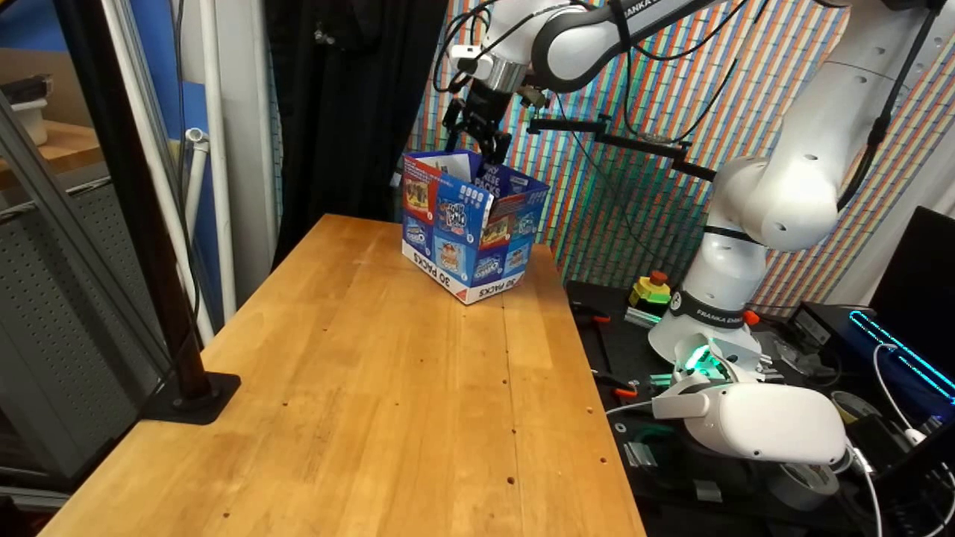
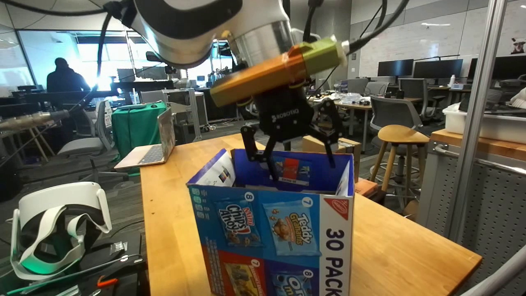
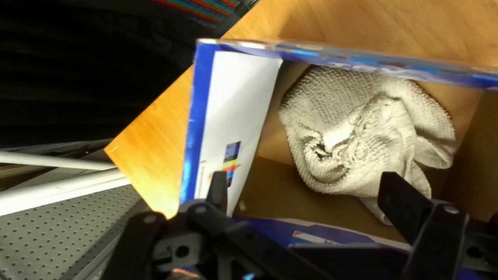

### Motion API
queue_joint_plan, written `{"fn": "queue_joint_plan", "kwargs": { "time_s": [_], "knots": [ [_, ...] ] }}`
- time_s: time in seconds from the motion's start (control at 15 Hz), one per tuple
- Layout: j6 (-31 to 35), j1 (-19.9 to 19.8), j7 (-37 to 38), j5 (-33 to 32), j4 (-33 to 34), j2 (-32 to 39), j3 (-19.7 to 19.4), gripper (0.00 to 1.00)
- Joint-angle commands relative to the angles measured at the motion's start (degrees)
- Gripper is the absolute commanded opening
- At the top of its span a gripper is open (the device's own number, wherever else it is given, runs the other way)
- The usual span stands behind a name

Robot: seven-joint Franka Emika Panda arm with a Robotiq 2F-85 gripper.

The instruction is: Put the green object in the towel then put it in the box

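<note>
The box (image 1: 451,253) is a blue snack carton with an open top, standing at one end of the wooden table. It also shows in an exterior view (image 2: 263,230) and in the wrist view (image 3: 193,124). A crumpled white towel (image 3: 362,136) lies inside on the box's bottom, seen only in the wrist view. The green object does not show; whether the towel covers it cannot be told. My gripper (image 2: 303,169) is open and empty, its fingertips at the box's opening, above the towel and apart from it. It also shows in an exterior view (image 1: 475,149) and the wrist view (image 3: 303,184).
The box walls stand around the fingers. The wooden table (image 1: 388,403) carries a black pole base (image 1: 190,399) at its edge and an open laptop (image 2: 158,148). A brown carton (image 2: 349,146) is behind the box. A white headset (image 1: 768,421) lies beside the table.
</note>
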Motion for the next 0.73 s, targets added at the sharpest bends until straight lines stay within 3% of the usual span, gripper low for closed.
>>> {"fn": "queue_joint_plan", "kwargs": {
  "time_s": [0.0, 0.2, 0.27, 0.67],
  "knots": [
    [-0.34, 0.97, 0.19, 3.67, -0.24, -5.67, -1.06, 1.0],
    [-3.39, 2.1, 3.18, 8.73, -0.23, -9.22, -0.91, 1.0],
    [-1.56, 1.43, 1.39, 5.74, 0.19, -6.14, -1.02, 1.0],
    [-3.25, 2.27, 3.26, 7.2, -0.11, -8.38, -1.07, 1.0]
  ]
}}
